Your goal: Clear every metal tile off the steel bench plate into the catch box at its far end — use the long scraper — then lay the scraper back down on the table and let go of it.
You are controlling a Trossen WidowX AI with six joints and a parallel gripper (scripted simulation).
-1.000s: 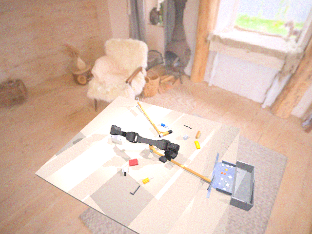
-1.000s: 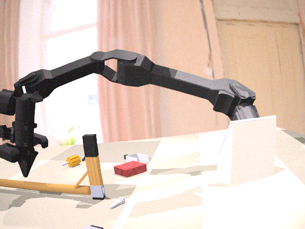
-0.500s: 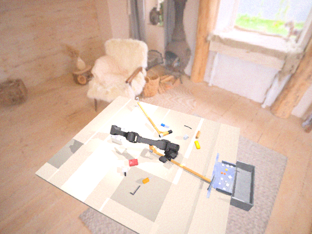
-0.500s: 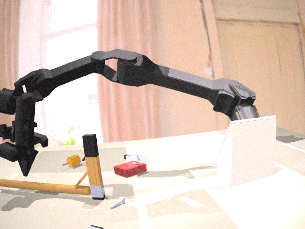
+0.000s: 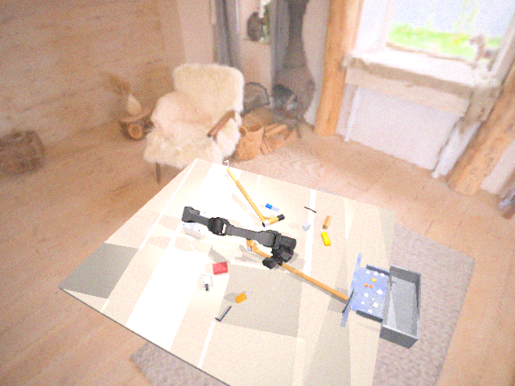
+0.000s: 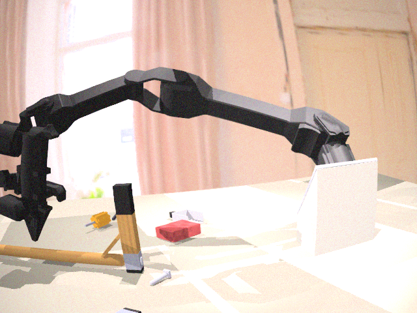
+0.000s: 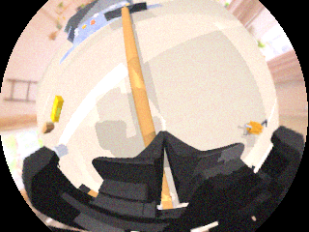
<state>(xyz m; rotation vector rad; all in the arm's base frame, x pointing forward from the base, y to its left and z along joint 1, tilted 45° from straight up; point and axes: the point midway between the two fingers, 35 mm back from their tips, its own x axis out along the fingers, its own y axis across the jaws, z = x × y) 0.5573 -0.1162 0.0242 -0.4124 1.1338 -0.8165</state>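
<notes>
While the hand [image 5: 276, 263] [image 6: 35, 237] [image 7: 162, 133] hung over the handle with its fingers together and nothing between them, the long scraper [image 5: 315, 283] [image 6: 67, 255] [image 7: 137, 89] extended across the worktop [image 5: 265, 353] [image 6: 235, 289] [image 7: 193, 72], its blade at the end of the blue-grey bench plate [image 5: 359, 291] [image 7: 100, 29] opposite the catch box [image 5: 398, 335] [image 7: 77, 18]. White, orange and yellow tiles [image 5: 379, 292] [image 7: 93, 22] lay scattered on the plate.

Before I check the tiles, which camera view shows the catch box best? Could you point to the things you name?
The top view: it shows the catch box [image 5: 400, 336] [image 7: 77, 21] whole, walls and floor both. The wrist view catches only part of it, small at the upper edge, and the exterior view misses it.
</notes>
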